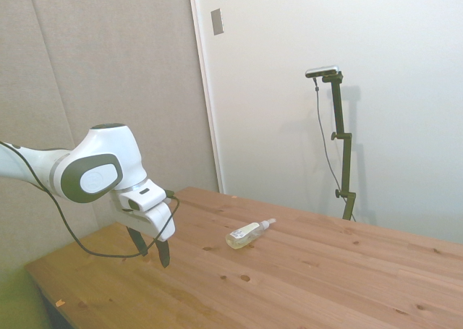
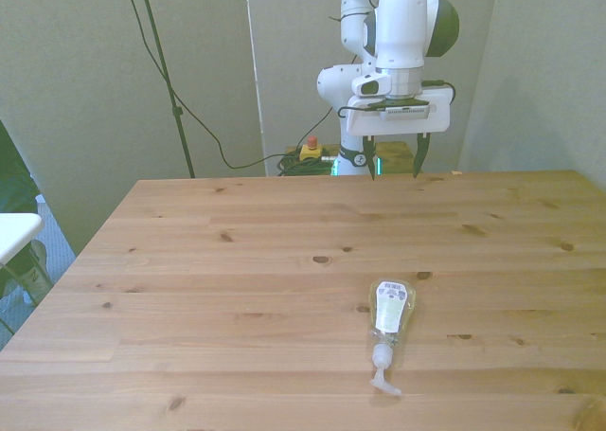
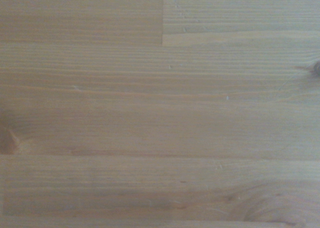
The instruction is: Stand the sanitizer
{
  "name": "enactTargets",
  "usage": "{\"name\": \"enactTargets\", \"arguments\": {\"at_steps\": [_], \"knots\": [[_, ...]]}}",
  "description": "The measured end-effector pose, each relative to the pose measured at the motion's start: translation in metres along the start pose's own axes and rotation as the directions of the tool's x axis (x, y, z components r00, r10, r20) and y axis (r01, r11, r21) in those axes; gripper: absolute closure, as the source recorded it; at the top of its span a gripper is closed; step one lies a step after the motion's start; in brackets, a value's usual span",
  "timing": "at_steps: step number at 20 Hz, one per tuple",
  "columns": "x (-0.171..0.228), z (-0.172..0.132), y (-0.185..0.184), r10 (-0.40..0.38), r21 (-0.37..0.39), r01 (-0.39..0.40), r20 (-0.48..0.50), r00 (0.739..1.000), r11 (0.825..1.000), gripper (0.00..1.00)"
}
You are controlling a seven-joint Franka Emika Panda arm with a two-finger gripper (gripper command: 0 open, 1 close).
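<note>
Hovering above the far edge of the pale knotted wooden bench (image 2: 237, 260), my white two-finger tool (image 2: 391, 161) hangs with its dark fingers pointing down, spread well apart and holding nothing. In the side view the tool (image 1: 148, 251) sits just over the boards, well apart from the bottle.

My task's thing, the small clear plastic sanitizer bottle with pale yellowish liquid and a white pump nozzle (image 2: 388, 327), lies flat on its side. It rests on the bench toward the front view's right, near the edge closest to that camera. Its nozzle points toward that near edge and its base points back toward the arm. A white printed label faces up. In the side view the sanitizer (image 1: 248, 234) lies alone on bare boards, with nothing touching it. My wrist view shows only blurred wood grain (image 3: 160, 107); the bottle is not in it.

As I judge it, the risks are these. The body is rounded and smooth, so a pinch across it may squeeze it out sideways or roll it. Gripping by the thin nozzle could let it swing. Its base looks narrow, so releasing it slightly tilted could topple it again.

The bottle appears partly filled; I cannot tell how full.
</note>
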State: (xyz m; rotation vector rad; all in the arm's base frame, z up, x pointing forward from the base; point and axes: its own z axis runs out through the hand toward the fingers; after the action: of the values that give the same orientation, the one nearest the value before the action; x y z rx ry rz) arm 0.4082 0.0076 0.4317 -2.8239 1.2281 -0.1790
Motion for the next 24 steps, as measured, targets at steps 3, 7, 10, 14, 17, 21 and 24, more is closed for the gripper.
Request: {"name": "enactTargets", "arguments": {"at_steps": [3,7,10,14,17,21,24], "knots": [[0.001,0.000,-0.001,-0.001,-0.001,0.001,0.000,1.000,1.000,0.00],[0.013,-0.007,-0.017,0.014,0.022,-0.014,-0.020,1.000,1.000,0.00],[0.036,-0.015,-0.037,0.039,0.036,-0.038,-0.041,0.998,0.999,0.00],[0.079,-0.022,-0.068,0.081,0.049,-0.077,-0.067,0.994,0.996,0.00],[0.111,-0.018,-0.089,0.100,0.048,-0.096,-0.088,0.991,0.994,0.00],[0.153,-0.008,-0.096,0.158,0.084,-0.147,-0.145,0.977,0.986,0.00],[0.195,0.010,-0.108,0.210,0.120,-0.191,-0.178,0.961,0.974,0.00]]}}
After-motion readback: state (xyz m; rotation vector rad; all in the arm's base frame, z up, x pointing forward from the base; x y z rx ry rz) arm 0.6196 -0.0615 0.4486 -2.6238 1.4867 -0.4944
